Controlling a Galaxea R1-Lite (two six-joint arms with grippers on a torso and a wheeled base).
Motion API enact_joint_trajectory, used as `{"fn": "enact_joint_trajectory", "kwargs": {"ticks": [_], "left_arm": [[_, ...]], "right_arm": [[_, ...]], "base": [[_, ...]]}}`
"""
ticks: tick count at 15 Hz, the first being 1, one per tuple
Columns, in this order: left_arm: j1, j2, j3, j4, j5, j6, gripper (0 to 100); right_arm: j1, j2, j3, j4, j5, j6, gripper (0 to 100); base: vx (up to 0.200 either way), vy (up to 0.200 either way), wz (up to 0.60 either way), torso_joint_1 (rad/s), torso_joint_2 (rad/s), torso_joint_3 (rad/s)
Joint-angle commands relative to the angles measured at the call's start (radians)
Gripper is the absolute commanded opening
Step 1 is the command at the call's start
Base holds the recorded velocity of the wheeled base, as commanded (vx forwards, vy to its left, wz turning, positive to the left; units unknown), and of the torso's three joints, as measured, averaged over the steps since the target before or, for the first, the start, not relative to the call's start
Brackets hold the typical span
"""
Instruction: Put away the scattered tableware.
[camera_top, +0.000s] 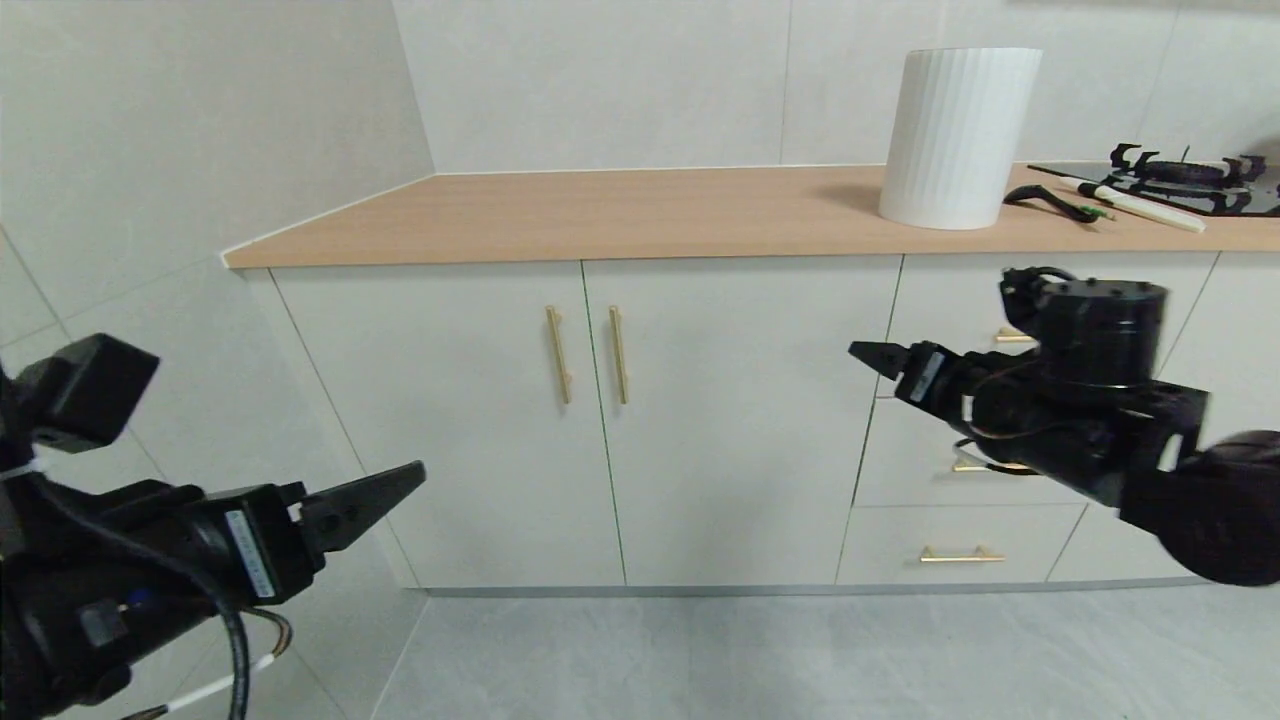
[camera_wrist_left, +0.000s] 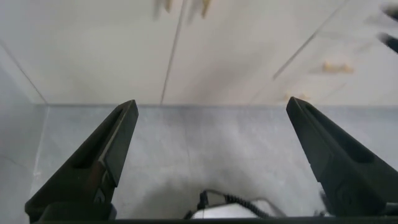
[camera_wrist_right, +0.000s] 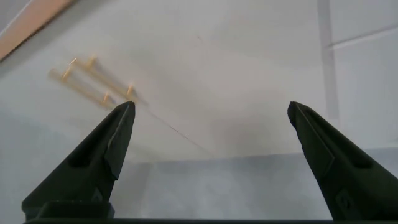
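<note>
Gaping wide apart, the fingers (camera_wrist_left: 106, 155) of the left gripper (camera_wrist_left: 211, 109) frame the grey floor (camera_wrist_left: 205, 143) and the foot of the cabinet doors (camera_wrist_left: 124, 50). The right gripper (camera_wrist_right: 211, 109) is spread just as wide, its fingers (camera_wrist_right: 99, 155) framing the cabinet front and two gold handles (camera_wrist_right: 93, 84).

The tableware lies well apart from both grippers, up on the wooden countertop (camera_top: 600, 215): a black-handled utensil (camera_top: 1050, 200) and a white-handled utensil (camera_top: 1150, 208) lie side by side between a tall white ribbed container (camera_top: 955, 140) and the stove (camera_top: 1190, 175).

Each gripper body carries a small white label, its print too small to read.

In the head view the left arm sits low on the left, its gripper pointing at the left-hand door. The right arm is held higher on the right, in front of the drawers (camera_top: 960, 545), below the counter edge and roughly under the container, its gripper pointing leftward.
</note>
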Motion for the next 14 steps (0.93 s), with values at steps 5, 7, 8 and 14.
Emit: {"fn": "enact_joint_trajectory", "kwargs": {"ticks": [5, 7, 8, 14], "left_arm": [[0.165, -0.65, 0.063, 0.31, 0.022, 0.079, 100], [0.209, -0.815, 0.078, 0.385, 0.022, 0.18, 100], [0.218, -0.873, 0.08, 0.416, 0.022, 0.211, 100], [0.324, -1.018, 0.088, 0.49, 0.172, 0.212, 100]], "right_arm": [[-0.078, -1.001, 0.586, 0.084, -0.029, -0.415, 100], [-0.143, -1.232, 0.609, 0.26, -0.027, -0.505, 100], [-0.181, -1.319, 0.606, 0.345, -0.024, -0.513, 100], [-0.408, -1.725, 0.611, 0.668, -0.003, -0.596, 100]], "base": [[0.0, 0.0, 0.0, 0.0, 0.0, 0.0], [0.0, 0.0, 0.0, 0.0, 0.0, 0.0], [0.0, 0.0, 0.0, 0.0, 0.0, 0.0], [0.0, 0.0, 0.0, 0.0, 0.0, 0.0]]}}
